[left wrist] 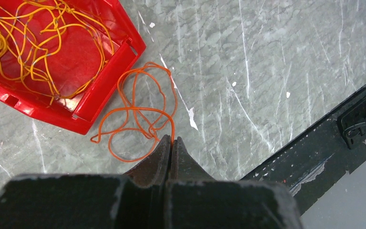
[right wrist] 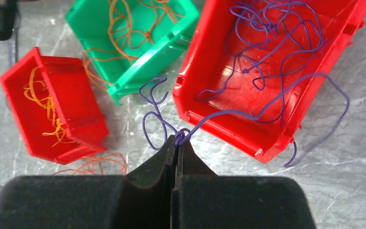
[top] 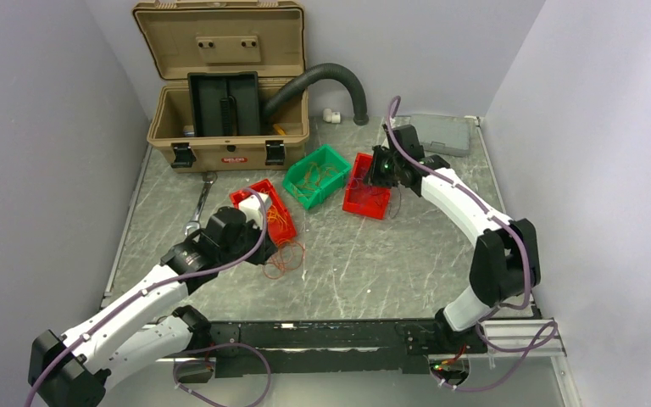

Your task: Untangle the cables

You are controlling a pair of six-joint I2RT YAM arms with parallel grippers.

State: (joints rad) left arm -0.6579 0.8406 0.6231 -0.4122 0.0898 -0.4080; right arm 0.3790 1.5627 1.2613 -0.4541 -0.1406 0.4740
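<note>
On the marbled table (top: 373, 263), in front of an open tan toolbox (top: 220, 51), a left red bin (left wrist: 109, 81), a green bin (right wrist: 145, 71) and a right red bin (right wrist: 228, 136) are set in a row.

Left gripper (left wrist: 171, 139): jaws are pressed together, and the end of an orange cable (left wrist: 138, 110) is pinched at their tips. The rest of that strand is laid in loose loops on the table, just beside the left red bin. Yellow cables (left wrist: 24, 43) are piled inside that bin.

Right gripper (right wrist: 177, 139): jaws are clamped on a purple cable (right wrist: 205, 118), which is draped over the right wall of the right red bin. Further purple cables (right wrist: 276, 43) are coiled inside it.

Orange cables (right wrist: 128, 24) are tangled in the green bin, with some strands spilled over its near wall.
</note>
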